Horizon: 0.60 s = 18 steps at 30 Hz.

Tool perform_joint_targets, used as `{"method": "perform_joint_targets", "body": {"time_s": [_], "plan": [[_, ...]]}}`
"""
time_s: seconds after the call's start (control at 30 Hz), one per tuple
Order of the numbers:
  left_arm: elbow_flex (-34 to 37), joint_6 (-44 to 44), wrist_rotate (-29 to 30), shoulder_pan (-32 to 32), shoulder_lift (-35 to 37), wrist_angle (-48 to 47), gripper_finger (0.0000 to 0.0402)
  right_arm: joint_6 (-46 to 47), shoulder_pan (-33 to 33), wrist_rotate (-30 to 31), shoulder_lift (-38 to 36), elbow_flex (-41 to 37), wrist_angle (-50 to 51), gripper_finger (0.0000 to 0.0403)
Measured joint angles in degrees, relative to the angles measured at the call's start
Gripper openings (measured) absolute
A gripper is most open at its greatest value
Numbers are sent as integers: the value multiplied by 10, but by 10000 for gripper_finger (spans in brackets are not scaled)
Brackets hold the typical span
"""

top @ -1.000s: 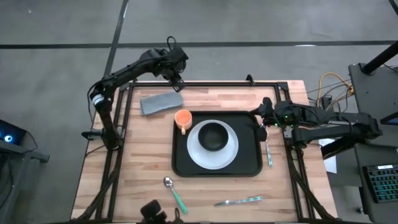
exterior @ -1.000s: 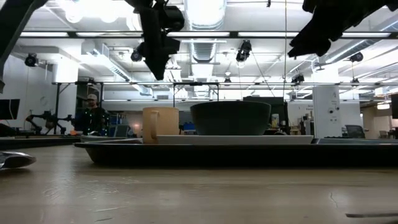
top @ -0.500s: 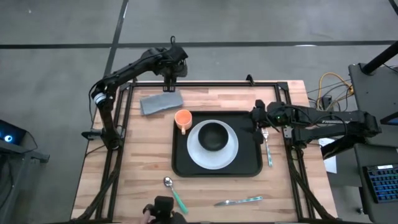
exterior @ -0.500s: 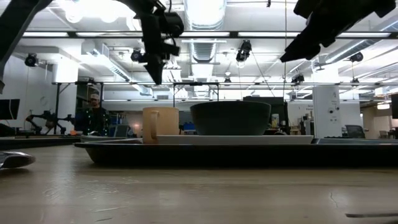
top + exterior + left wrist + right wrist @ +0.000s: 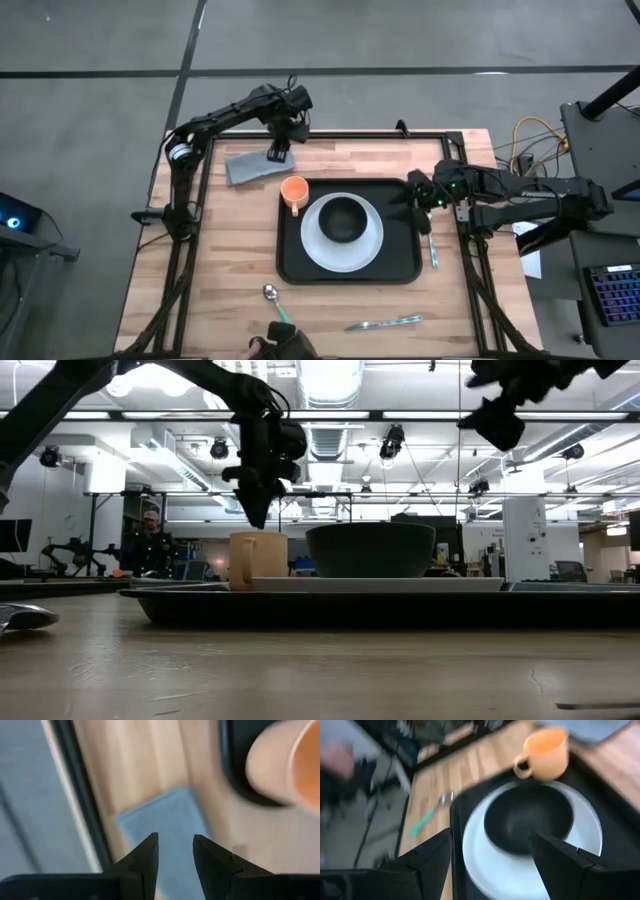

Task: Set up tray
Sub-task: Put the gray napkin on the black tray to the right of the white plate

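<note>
The black tray lies mid-table and carries a white plate with a black bowl on it. An orange cup stands in the tray's far left corner. A grey-blue napkin lies flat on the table beyond that corner. My left gripper points down over the napkin's right end, above it, fingers open by a narrow gap. My right gripper hovers partly open over the tray's right rim, facing the bowl.
A fork lies on the table just right of the tray. A green-handled spoon and a knife lie near the front edge. The dark frame rail runs along the table's far edge, close behind my left gripper.
My left gripper has come down toward the napkin's right end and rolled about its own axis; its finger gap looks the same. My right gripper has shifted slightly toward the tray and rolled a little. Nothing on the table has moved.
</note>
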<state>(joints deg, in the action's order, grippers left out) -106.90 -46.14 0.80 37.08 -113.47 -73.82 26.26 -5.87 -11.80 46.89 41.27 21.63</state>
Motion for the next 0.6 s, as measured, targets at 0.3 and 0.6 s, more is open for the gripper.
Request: {"method": "perform_joint_targets", "body": {"time_s": [0.3, 0.6], "plan": [[19, 152, 8, 2, -27, 54, 102, 55, 0, 89, 1, 33, -40, 251], [94, 125, 5, 5, -29, 170, 102, 53, 0, 44, 1, 44, -40, 251]]}}
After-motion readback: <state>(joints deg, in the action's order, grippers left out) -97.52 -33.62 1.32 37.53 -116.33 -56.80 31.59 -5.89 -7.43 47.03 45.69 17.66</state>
